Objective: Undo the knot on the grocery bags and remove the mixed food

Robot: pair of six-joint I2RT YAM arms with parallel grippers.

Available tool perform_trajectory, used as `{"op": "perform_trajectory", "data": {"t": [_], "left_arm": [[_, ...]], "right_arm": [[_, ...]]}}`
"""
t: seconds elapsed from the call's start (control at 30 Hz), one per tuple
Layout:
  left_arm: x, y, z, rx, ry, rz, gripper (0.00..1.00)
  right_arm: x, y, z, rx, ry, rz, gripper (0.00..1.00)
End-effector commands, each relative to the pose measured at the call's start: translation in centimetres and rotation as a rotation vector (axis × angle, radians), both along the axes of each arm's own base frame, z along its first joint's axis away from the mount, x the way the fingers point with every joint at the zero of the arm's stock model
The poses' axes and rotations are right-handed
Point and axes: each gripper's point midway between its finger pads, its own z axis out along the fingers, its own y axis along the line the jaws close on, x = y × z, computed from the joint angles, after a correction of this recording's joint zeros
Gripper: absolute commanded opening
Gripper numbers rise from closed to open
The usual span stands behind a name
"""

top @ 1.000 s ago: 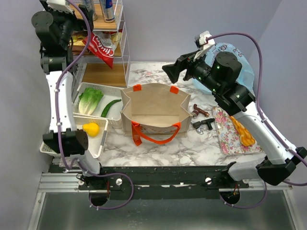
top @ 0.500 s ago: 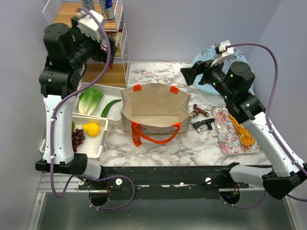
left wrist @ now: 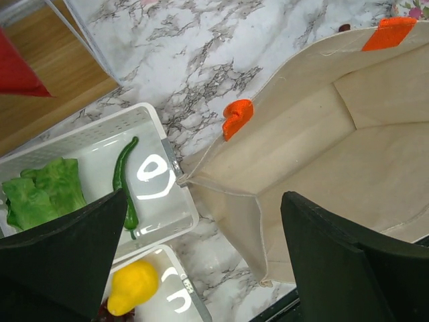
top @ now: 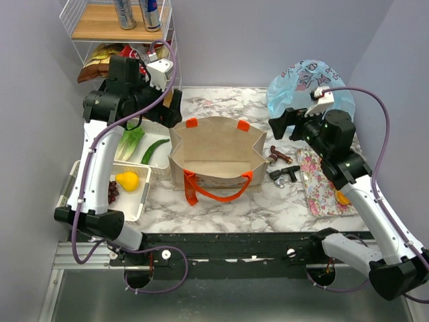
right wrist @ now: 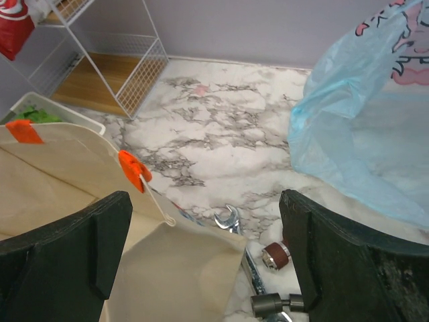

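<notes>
Both arms have lowered from their raised poses of 1 second ago. Left end effector [left wrist: 206, 201], which was up at the shelf [top: 100, 23], has come down. It now hangs over the tote's [top: 218, 151] rear left corner, its 2 fingers spread wide with nothing between them. Just beside that corner sits the basket [top: 158, 125] with lettuce [top: 129, 139] and green chili pepper; the yellow fruit [top: 127, 180] lies in the nearer one. Right end effector [right wrist: 204, 198] has dropped and pulled back, equally wide and empty. It hangs above the table [top: 221, 100] between the tote's right edge and the blue bag [top: 301, 84], with the tools [top: 285, 171] below it. Tote interior shows only bare canvas, so that bag looks finished. Blue bag stands puffed at the far right; whether it is tied I cannot tell. It looks like the next target, and the right arm is nearest.
</notes>
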Motion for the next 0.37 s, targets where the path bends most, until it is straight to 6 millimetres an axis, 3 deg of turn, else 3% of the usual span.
{"op": "perform_trajectory", "data": {"t": [0.0, 0.33], "left_arm": [[-1.27, 0.05, 0.37, -0.029, 0.019, 0.024, 0.99], [-1.04, 0.78, 1.09, -0.019, -0.012, 0.085, 0.99]], "right_arm": [[-0.41, -0.88, -0.17, 0.027, -0.008, -0.013, 1.00], [-0.45, -1.03, -0.05, 0.029, -0.007, 0.002, 1.00]]}}
